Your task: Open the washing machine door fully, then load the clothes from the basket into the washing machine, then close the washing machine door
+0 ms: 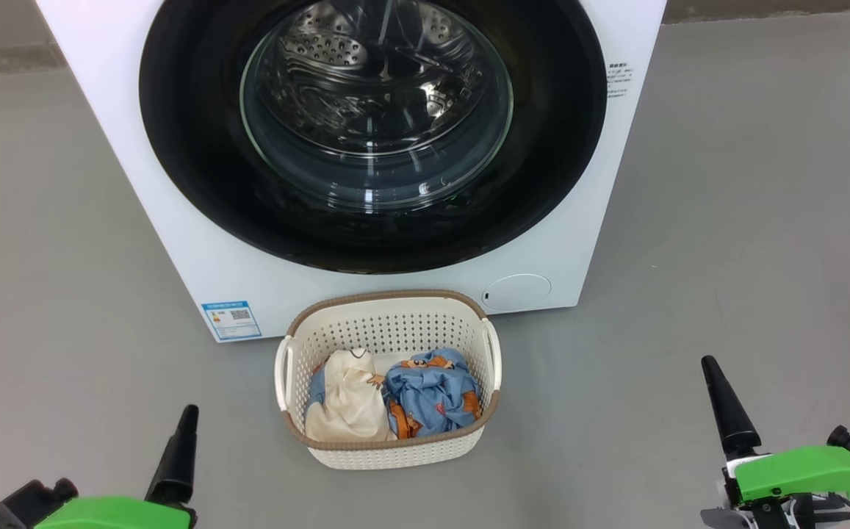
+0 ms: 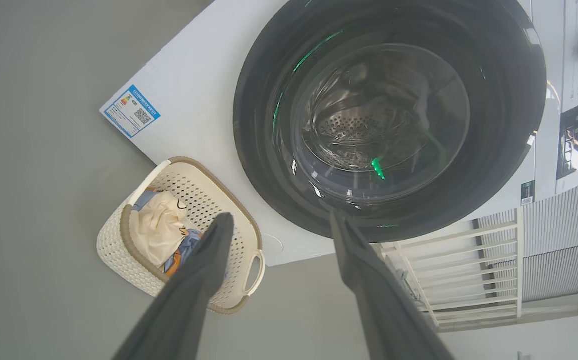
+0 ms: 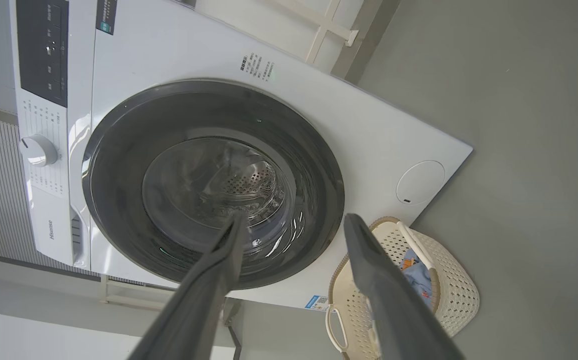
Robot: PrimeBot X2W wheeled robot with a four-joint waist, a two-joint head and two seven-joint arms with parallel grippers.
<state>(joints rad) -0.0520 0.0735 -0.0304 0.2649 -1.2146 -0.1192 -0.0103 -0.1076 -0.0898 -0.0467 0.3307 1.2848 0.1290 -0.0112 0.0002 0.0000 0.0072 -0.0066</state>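
1. Washer (image 1: 175, 242), white, fills top centre of head view and stands on grey floor (image 1: 726, 220).
2. Door (image 1: 373, 132) is shut flat on the washer front. Wide black ring, clear glass middle, steel drum (image 1: 336, 51) seen through the glass.
3. Basket (image 1: 388, 297) sits on the floor at lower centre of head view, below the door and close to the washer front. Cannot tell if they touch.
4. Clothes (image 1: 425, 397) all lie inside the basket, toward its near end. Cream piece (image 1: 347, 408) on frame left, blue printed piece (image 1: 436, 389) on frame right, the two touching.
5. Blue label (image 1: 231, 319) at the washer's lower left corner, left of the basket. Round flap (image 1: 516, 292) at lower right, just above the basket's right handle.
6. Left claw (image 2: 280, 217): in left wrist view its fingers are spread wide with nothing between them, gripping nothing. Basket shows at lower left of that frame, door at upper centre.
7. In head view one left finger (image 1: 175, 455) shows at bottom left, over bare floor, well apart from the basket.
8. Right claw (image 3: 294, 220): in right wrist view its fingers are spread wide, empty, touching nothing. Door at frame centre, basket at lower right.
9. In head view one right finger (image 1: 726, 411) shows at bottom right, over floor, well apart from basket and washer.
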